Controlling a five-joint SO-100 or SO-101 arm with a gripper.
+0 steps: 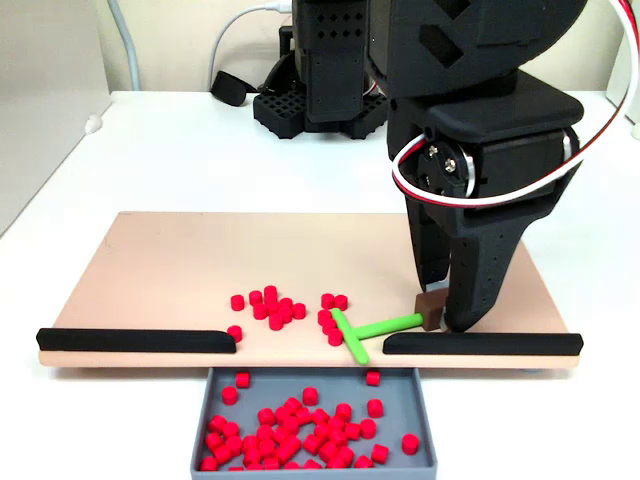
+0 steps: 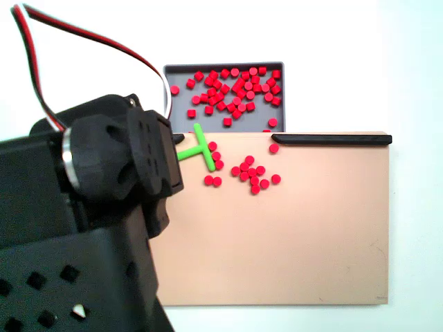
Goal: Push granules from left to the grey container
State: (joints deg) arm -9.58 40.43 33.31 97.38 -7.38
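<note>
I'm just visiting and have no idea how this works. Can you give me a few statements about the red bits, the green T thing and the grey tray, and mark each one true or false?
1. The grey container already holds many granules. True.
2. The beige board carries no granules. False: a loose cluster lies on it beside the green T-shaped pusher.
3. The pusher's crossbar sits near the gap between the two black bars. True.
4. The pusher lies inside the grey container. False: it lies on the board, at the edge next to the container.
5. The gripper hangs high above the board. False: its fingers reach down to the board, at the brown block on the pusher's stem end.
</note>
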